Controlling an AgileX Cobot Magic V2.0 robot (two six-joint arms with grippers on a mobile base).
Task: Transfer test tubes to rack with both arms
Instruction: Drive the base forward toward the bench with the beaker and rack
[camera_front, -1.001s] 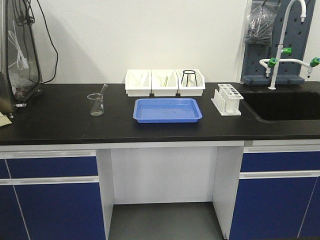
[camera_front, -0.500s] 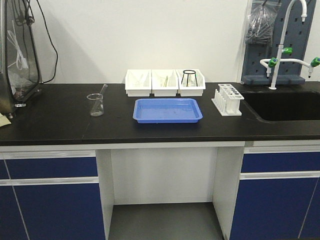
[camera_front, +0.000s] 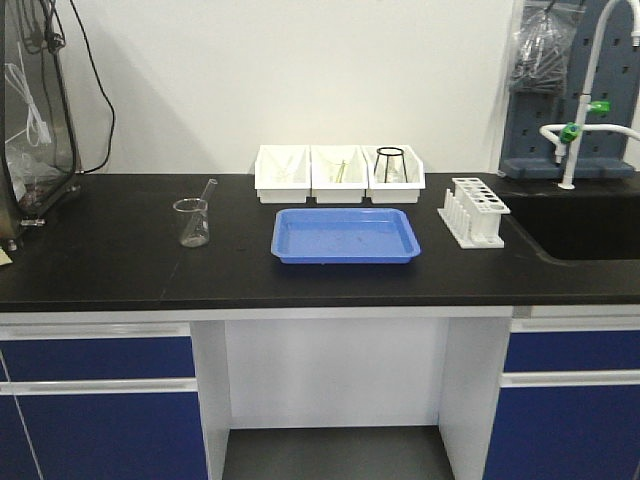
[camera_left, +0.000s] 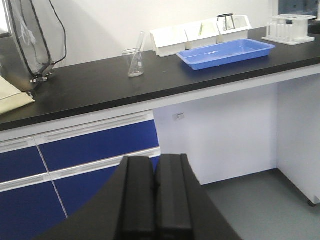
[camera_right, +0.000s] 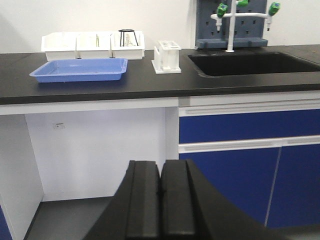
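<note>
White rack (camera_front: 474, 211), blue tray (camera_front: 345, 236), black counter (camera_front: 100, 260) — blue drawers (camera_front: 100, 358)

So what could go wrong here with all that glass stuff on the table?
The rack stands near the sink edge, so a push might slide it in. The beaker has a thin piece leaning in it and could tip if bumped. The left end effector and right end effector look low before the counter and might hit its edge.

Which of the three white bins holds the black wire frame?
The right-hand bin, nearest the rack: the black wire frame stands in it; the other two lack one.
</note>
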